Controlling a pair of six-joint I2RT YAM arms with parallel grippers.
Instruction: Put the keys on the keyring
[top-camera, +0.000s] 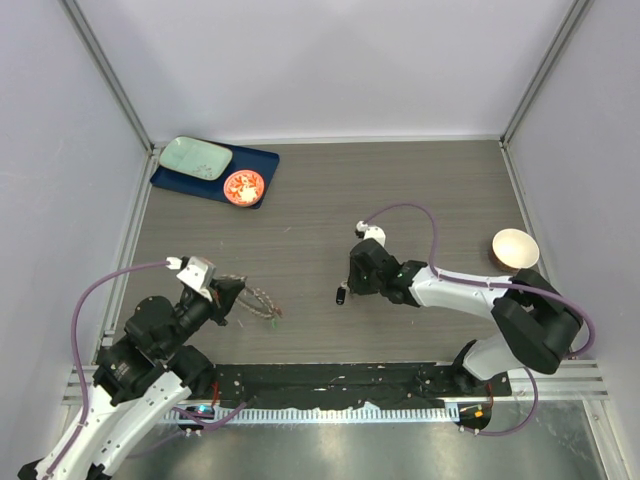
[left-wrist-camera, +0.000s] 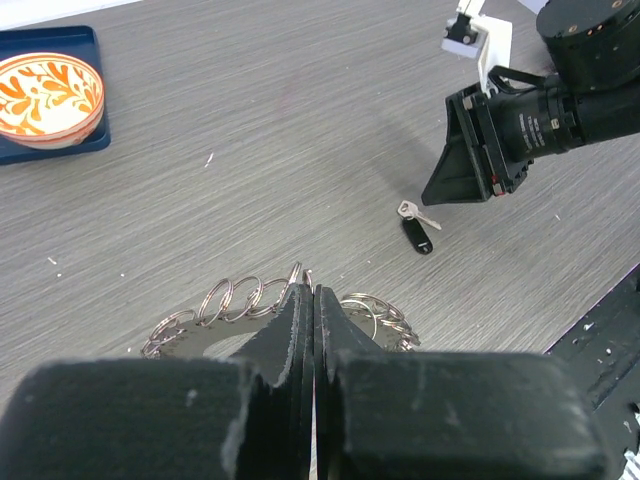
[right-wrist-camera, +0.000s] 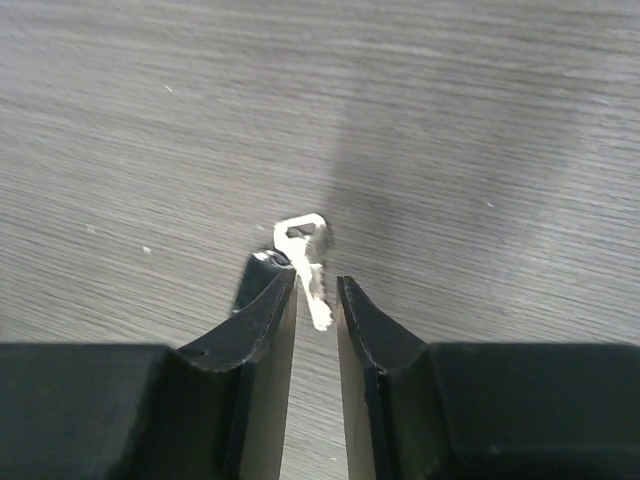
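Observation:
The keyring (top-camera: 258, 300) is a flat grey ring fringed with small metal loops, held up in the air at the front left. My left gripper (top-camera: 232, 293) is shut on its near edge; the left wrist view shows the jaws (left-wrist-camera: 313, 292) pressed together on the ring (left-wrist-camera: 230, 298). A small green bit (top-camera: 274, 320) shows at the ring's right end. One key, a silver blade (right-wrist-camera: 305, 245) with a black tag (right-wrist-camera: 255, 272), lies on the table (left-wrist-camera: 417, 235). My right gripper (right-wrist-camera: 318, 280) is open, its tips on either side of the blade, not closed on it. Red key not seen.
A blue tray (top-camera: 262, 160) at the back left holds a pale green plate (top-camera: 195, 157) and an orange-red patterned dish (top-camera: 243, 186). A white bowl (top-camera: 514, 247) stands at the right edge. Grey walls and metal posts enclose the table.

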